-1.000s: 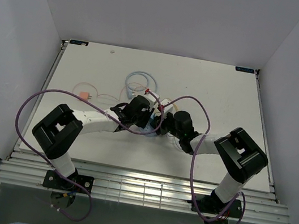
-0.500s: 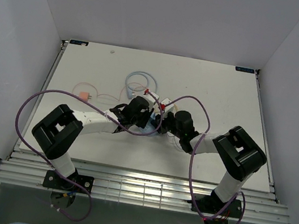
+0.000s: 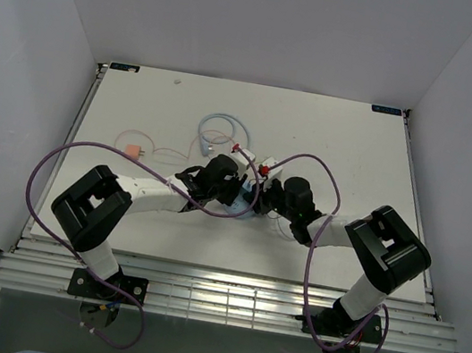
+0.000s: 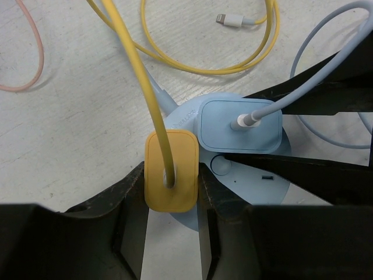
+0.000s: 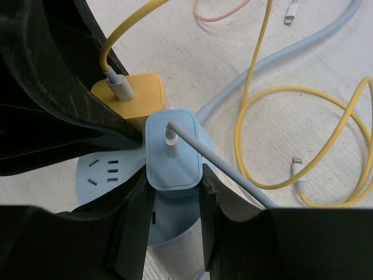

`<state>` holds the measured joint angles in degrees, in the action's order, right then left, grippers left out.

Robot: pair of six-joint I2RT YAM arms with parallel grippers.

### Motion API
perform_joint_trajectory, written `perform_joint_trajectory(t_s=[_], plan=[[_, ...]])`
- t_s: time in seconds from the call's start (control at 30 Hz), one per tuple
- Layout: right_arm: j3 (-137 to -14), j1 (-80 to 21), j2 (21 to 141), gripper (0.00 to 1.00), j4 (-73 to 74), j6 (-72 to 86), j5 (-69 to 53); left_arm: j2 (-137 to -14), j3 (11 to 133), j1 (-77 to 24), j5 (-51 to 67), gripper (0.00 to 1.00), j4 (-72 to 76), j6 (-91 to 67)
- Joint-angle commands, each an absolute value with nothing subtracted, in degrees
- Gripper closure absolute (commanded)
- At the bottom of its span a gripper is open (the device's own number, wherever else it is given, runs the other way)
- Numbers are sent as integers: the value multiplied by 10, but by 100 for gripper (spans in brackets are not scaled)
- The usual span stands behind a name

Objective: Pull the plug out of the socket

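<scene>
The socket (image 4: 256,189) is a round light-blue puck on the white table; it also shows in the right wrist view (image 5: 102,172). Two plugs sit in it side by side: a yellow plug (image 4: 171,178) with a yellow cord, and a light-blue plug (image 4: 242,124) with a pale-blue cord. My left gripper (image 4: 172,195) is shut on the yellow plug, with a finger on each side. My right gripper (image 5: 173,189) is shut on the blue plug (image 5: 172,149), next to the yellow plug (image 5: 131,96). In the top view the left gripper (image 3: 231,192) and the right gripper (image 3: 267,195) meet over the socket and partly hide it.
Loose yellow cable loops (image 4: 204,69) with a white connector (image 4: 229,20) lie just beyond the socket. A pink cable (image 4: 35,52) and a small pink plug (image 3: 136,150) lie to the left. The pale-blue cord coils (image 3: 225,125) lie further back. Purple arm cables hang over both arms.
The right arm has shifted slightly to the right and the left wrist has shifted slightly with it. Both grippers stay at the socket.
</scene>
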<state>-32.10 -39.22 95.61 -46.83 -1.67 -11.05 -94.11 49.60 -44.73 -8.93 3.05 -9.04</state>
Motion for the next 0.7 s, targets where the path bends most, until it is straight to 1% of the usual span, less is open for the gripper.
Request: perform_joint_trajectory(t_s=[0.0,0.07,0.1,0.23,0.37,0.53,0.63,0.67], plan=[[-330,-406,917,92,-609,-20,-212,-970,478,-447,-79,100,-23,-95],[-317,-406,920,92,-620,-32,-214,-971,481,-447,-80,100,-25,-95],[-314,-410,921,92,-620,-66,-215,-971,483,-447,-80,100,-25,-96],[-305,-427,928,92,-581,-156,-171,-975,486,-447,-80,100,-27,-98],[-266,-437,921,92,-595,-198,-140,-982,490,-447,-83,100,-33,-103],[-270,-432,930,92,-606,-120,-131,-987,492,-447,-78,100,-35,-107],[-286,-416,939,92,-605,-16,-179,-988,494,-447,-81,100,-40,-107],[-289,-411,942,92,-606,42,-195,-990,495,-448,-83,100,-40,-106]])
